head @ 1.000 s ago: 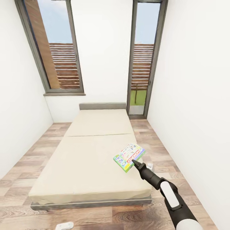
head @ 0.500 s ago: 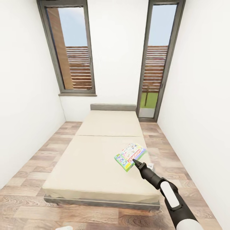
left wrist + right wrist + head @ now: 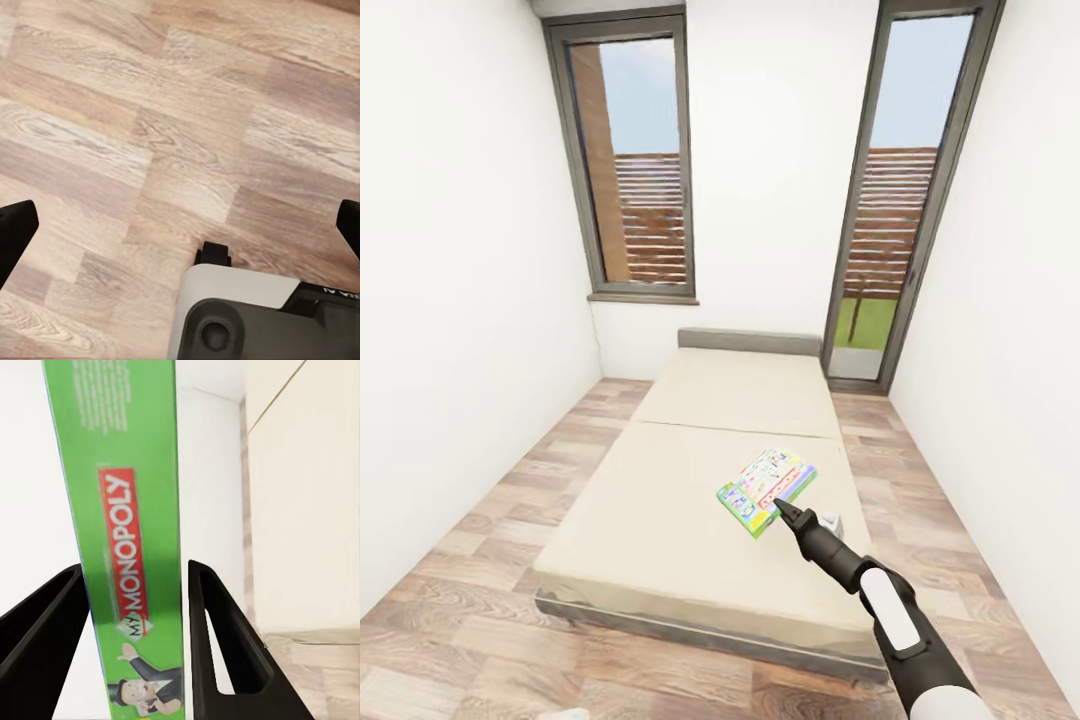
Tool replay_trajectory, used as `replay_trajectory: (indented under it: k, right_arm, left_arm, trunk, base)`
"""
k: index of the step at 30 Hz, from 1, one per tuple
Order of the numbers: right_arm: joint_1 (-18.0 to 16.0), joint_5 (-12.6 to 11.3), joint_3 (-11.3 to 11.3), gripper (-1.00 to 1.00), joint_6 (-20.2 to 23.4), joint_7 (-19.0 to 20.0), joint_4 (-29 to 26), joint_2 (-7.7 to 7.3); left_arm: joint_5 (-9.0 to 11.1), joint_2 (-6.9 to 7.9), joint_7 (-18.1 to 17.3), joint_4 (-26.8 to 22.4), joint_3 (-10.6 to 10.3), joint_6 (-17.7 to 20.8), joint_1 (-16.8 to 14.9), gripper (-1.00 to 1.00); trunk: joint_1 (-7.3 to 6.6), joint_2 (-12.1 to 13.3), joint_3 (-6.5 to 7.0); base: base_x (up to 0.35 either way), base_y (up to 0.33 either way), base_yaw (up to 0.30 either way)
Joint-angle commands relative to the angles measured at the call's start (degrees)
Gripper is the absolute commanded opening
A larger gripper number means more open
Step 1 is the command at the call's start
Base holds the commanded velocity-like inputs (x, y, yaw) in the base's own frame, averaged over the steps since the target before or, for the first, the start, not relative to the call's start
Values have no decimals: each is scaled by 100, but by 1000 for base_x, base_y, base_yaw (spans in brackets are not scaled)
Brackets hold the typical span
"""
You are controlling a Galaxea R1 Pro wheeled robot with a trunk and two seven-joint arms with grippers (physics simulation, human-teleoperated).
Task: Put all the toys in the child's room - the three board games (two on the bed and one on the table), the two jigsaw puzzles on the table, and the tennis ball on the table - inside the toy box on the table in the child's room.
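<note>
One green board game (image 3: 765, 490) clamped edgewise between right gripper (image 3: 778, 507) fingers (image 3: 225, 645), bed (image 3: 660, 520) below, left gripper (image 3: 180, 232) spread wide over floor (image 3: 180, 112).

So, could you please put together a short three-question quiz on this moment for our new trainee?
1. True or false: the right gripper is shut on the green and white board game.
2. In the left wrist view, what lies below the open left gripper? A) the mattress B) the wooden floor C) the toy box
3. Fill in the gap: in the head view, the held game hangs above the near right part of the ____.

Key
1. True: in the right wrist view the box's green edge sits between the two fingers.
2. B.
3. bed.
</note>
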Motion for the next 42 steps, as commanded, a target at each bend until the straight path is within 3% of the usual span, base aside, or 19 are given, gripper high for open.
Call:
replay_trajectory:
  k: [1,10,22,42]
  right_arm:
    - [-5,-40,-26,-100,52,7,-4,11]
    - [-5,-36,-16,-100,48,-1,-3,24]
    - [-5,-31,-15,-100,48,-9,-3,38]
    - [-5,-31,-15,-100,45,-11,5,46]
  left_arm:
    - [-58,-12,13,9,44,-18,14,100]
    - [-72,-26,9,3,44,-17,98,100]
    - [-73,-35,8,6,42,-12,105,100]
    - [-66,-43,8,8,44,-19,140,100]
  trunk:
    - [4,-13,-7]
    - [4,-13,42]
    - [4,-13,108]
    - [4,-13,218]
  base:
    - [0,0,241]
    - [0,-11,241]
    - [0,-179,241]
    - [0,-5,241]
